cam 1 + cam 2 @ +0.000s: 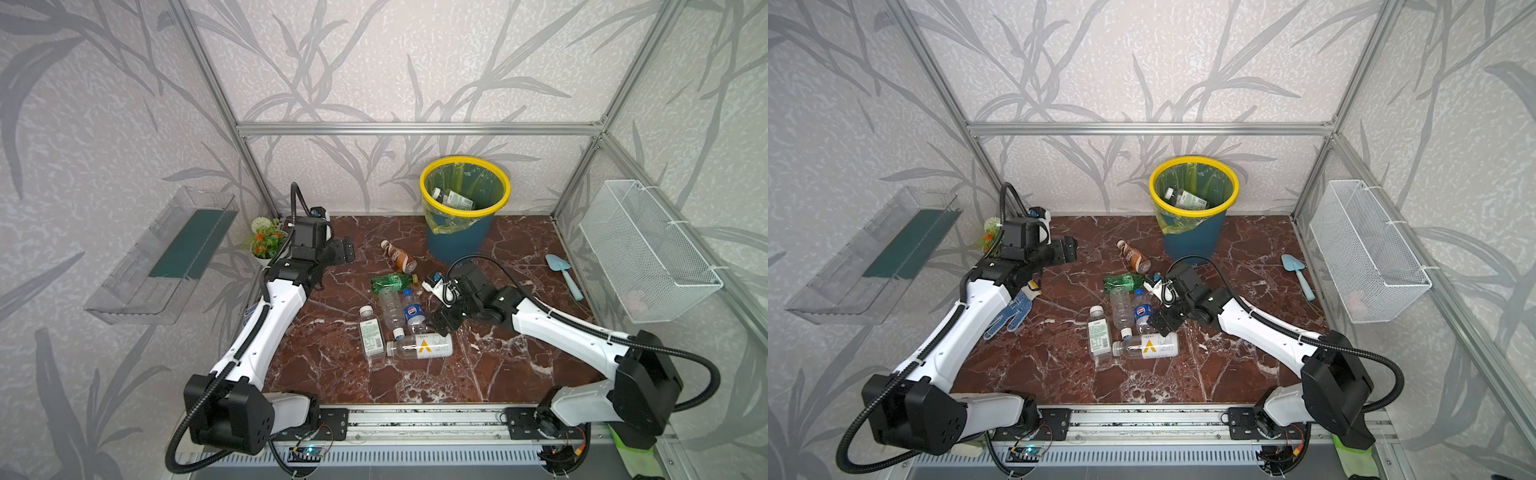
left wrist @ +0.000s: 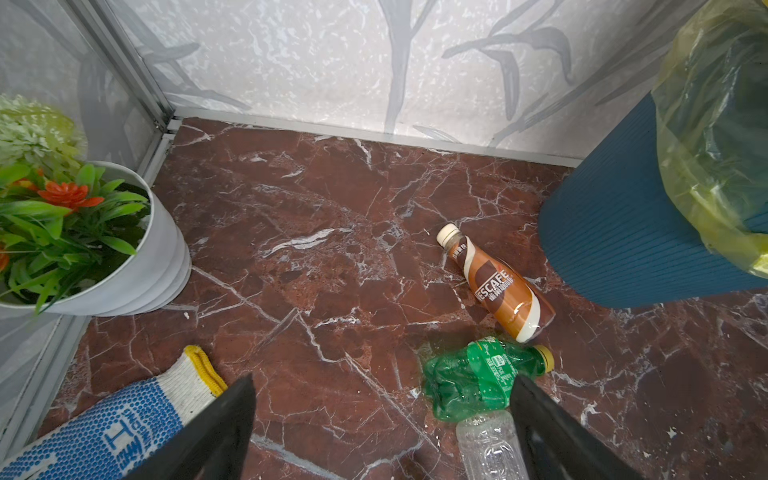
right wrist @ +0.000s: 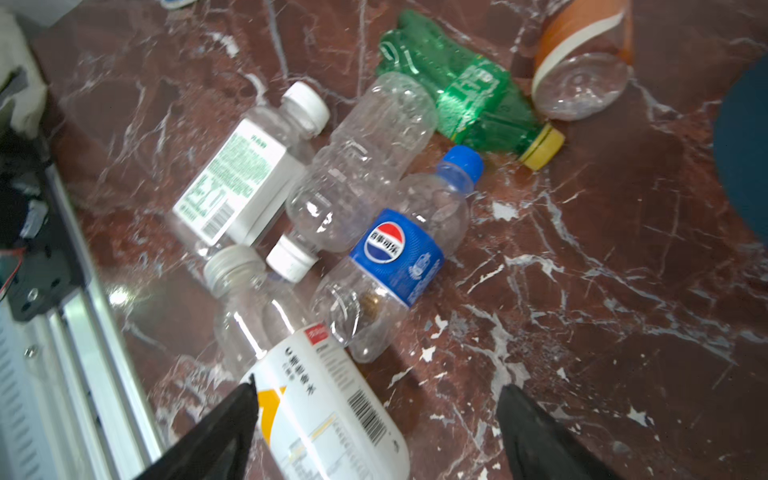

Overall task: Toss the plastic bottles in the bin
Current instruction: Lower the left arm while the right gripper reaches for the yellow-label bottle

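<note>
The tabletop point(image 1: 519, 374) was dark red marble with white veins. The bin point(image 1: 459, 245) stood at the back, near the wall. A brown bottle point(image 1: 400, 257) lay just in front of it, with a crushed green bottle point(image 1: 390, 281) right up against a clear bottle point(image 1: 390, 306). A blue-labelled bottle point(image 1: 413, 311) lay beside the clear one, and a white-labelled bottle point(image 1: 371, 336) and a yellow-marked bottle point(image 1: 419, 347) sat at the front of the heap. A trowel point(image 1: 564, 275) lay off to the right, a glove point(image 1: 1013, 311) on the left, and a flower pot point(image 2: 137, 266) in the back left corner.
</note>
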